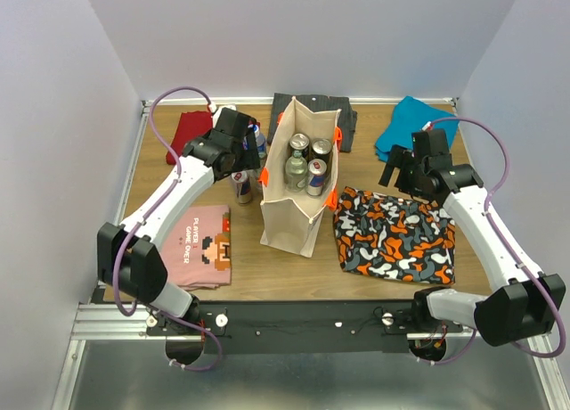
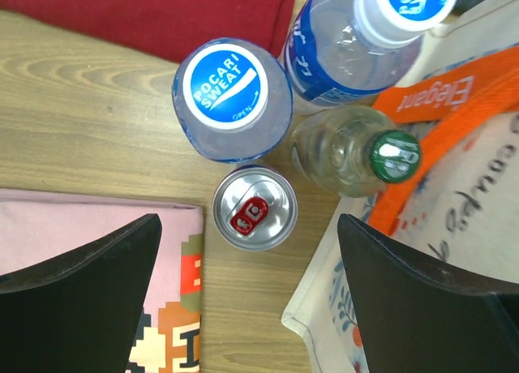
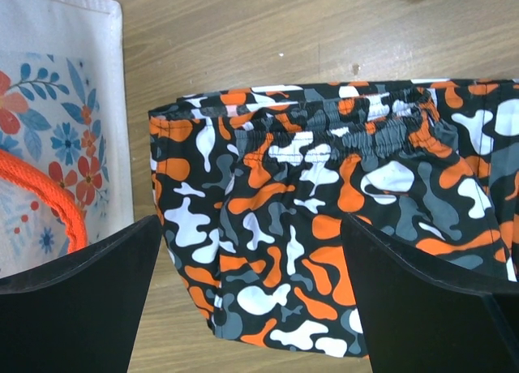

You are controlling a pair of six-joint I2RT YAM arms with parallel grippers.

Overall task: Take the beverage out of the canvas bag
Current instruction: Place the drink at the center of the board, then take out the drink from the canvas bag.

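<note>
Wooden tabletop [image 1: 267, 267] boxed in by white walls, clothes scattered all round. Dead centre stands the canvas bag [image 1: 294, 209], upright and open at the top. Looking down into it I count four drinks inside: two cans [image 1: 300, 144] at the back, a clear bottle [image 1: 296, 170] and a blue-and-silver can [image 1: 316, 177] in front.

Just beside the bag on its left, a little cluster is already out on the wood: two Pocari Sweat bottles [image 2: 231, 93], a green-capped bottle [image 2: 357, 150] touching the bag's orange handle [image 2: 454, 101], and a silver can with a red tab [image 2: 255, 207].

So I'd call it roughly half done, four out and four to go.

Left gripper [image 1: 239, 165] hovers right above that silver can, jaws spread wide and holding nothing. Right gripper [image 3: 251, 219] is spread apart and empty too, hanging over the orange camo shorts [image 3: 324, 227] on the bag's right side.

Further out: pink pixel tee [image 1: 200, 245] near the left arm, red cloth [image 1: 189, 129], dark garment [image 1: 312, 107] and a blue one [image 1: 410, 125] along the back.
</note>
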